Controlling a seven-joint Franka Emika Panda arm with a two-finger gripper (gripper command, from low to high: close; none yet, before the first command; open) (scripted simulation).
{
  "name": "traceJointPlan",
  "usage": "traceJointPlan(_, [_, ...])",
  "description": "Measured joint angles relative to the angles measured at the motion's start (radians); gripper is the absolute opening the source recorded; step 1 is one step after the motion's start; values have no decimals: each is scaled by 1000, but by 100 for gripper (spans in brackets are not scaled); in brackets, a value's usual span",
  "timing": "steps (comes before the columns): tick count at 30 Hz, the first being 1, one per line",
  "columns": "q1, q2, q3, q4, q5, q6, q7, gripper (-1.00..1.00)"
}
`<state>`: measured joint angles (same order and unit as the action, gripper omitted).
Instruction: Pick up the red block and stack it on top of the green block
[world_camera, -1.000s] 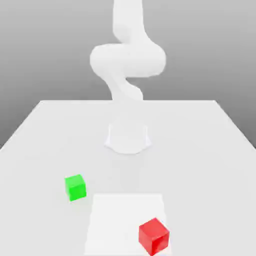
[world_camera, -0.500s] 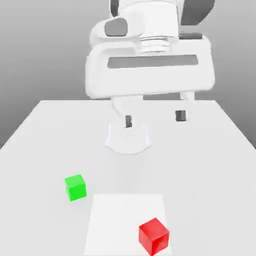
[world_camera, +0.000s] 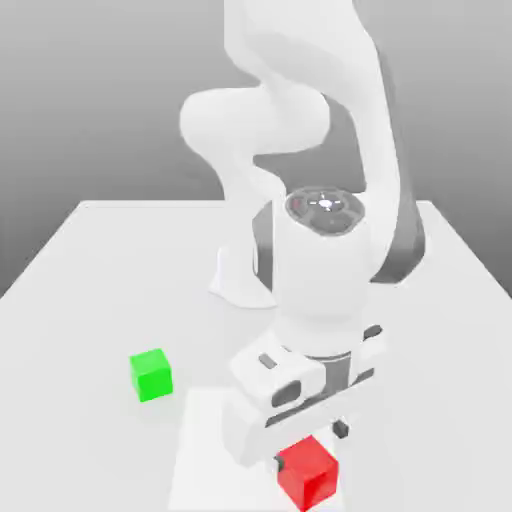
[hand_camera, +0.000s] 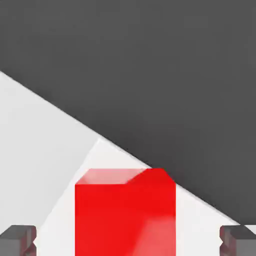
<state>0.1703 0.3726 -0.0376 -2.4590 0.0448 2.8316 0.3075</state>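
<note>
Lowered from its high position in the earlier exterior frames, the claw is now down at the red cube, while both cubes have stayed where they were. Its fingers stand wide open, one to each side of the red cube, with a gap on both sides in the hand view; nothing is gripped. The hand is turned at an angle, probably to square the fingers with two opposite faces, since the cube itself sits skewed on the pale square patch near the front edge of the surface. Whether the fingertips are low enough for a firm hold, I cannot tell.

The green cube rests apart, towards the exterior view's left and just off the patch, its top bare and ready to take the other. Closing evenly would seem the next need; an uneven pinch could twist the red cube.

No brand, label or writing can be read on the cubes or on the white Franka arm.
</note>
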Motion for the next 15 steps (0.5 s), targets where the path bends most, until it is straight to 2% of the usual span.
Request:
traceJointPlan(7, [-1,2,1,0,-2,1,1,-100])
traceJointPlan(12, [3,-155,-14,-28,-23,-128,18,-100])
traceJointPlan(15, [-40,-262,-92,-104,-86,-155,90,-100])
